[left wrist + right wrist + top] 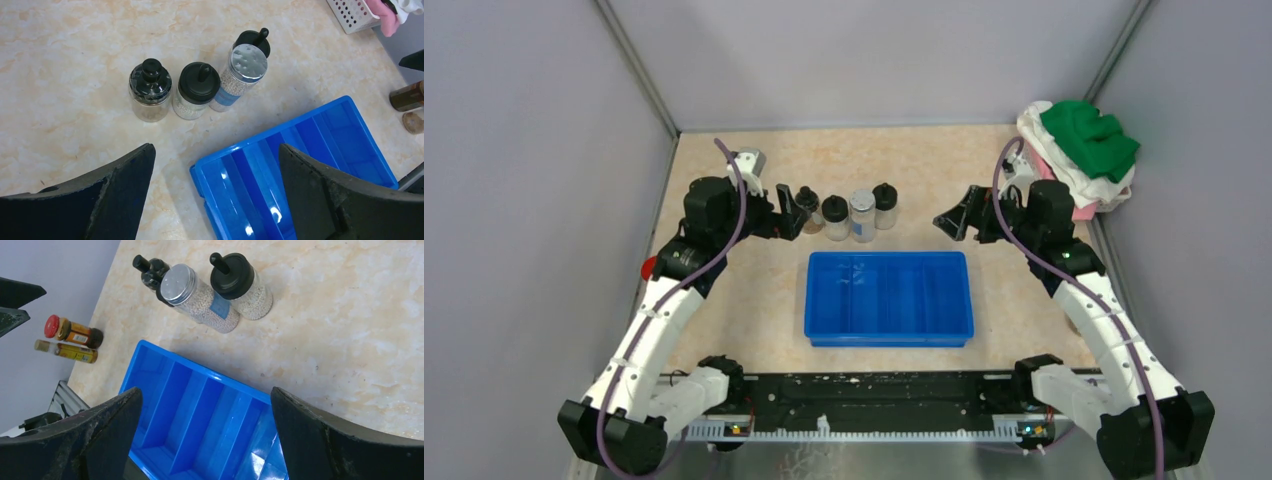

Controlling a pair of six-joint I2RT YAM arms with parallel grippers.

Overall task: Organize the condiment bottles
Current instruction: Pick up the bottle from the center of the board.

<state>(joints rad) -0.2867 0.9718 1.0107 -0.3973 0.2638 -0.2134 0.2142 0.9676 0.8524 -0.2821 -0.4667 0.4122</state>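
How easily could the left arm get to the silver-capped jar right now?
Probably yes. The left gripper is open, and nothing covers the silver-capped jar from above or on the blue tray side. Going straight along the row looks blocked, though: two black-capped jars stand between.

Left gripper (215,150) wide open — four condiment bottles (199,85) in a tight row ahead, silver-cap bottle (249,62) 3rd from left — blue tray (320,150) nr them, dividers showing.

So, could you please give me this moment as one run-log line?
left gripper: open, empty | right gripper: open, empty | blue tray: empty | bottles: four upright in a row beyond it | progress: none placed yet
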